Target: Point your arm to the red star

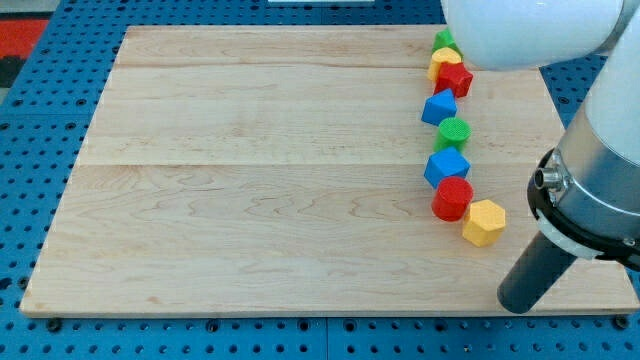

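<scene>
Your red star (455, 78) sits far up the right side of the board (250, 170), third in a column of blocks, touching the yellow block (443, 62) beyond it. Your tip (519, 303) rests near the board's near right corner, in front of and a little right of the yellow hexagon (484, 222), well apart from the star. There are no jaws here, only a rod. You'd likely travel along the column's right side.
</scene>
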Action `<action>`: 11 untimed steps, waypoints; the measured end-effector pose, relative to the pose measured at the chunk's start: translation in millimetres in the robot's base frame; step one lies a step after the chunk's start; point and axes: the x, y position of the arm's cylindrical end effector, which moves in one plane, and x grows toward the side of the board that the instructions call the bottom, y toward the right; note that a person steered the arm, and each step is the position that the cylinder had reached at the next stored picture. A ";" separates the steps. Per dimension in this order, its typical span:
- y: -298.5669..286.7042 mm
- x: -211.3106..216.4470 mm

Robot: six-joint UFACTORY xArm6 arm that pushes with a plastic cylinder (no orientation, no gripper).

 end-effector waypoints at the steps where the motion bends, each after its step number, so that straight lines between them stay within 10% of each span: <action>1: 5.7 -1.1; 5: -69.8 -30.1; 8: 100.1 -77.3; 11: 47.1 -247.6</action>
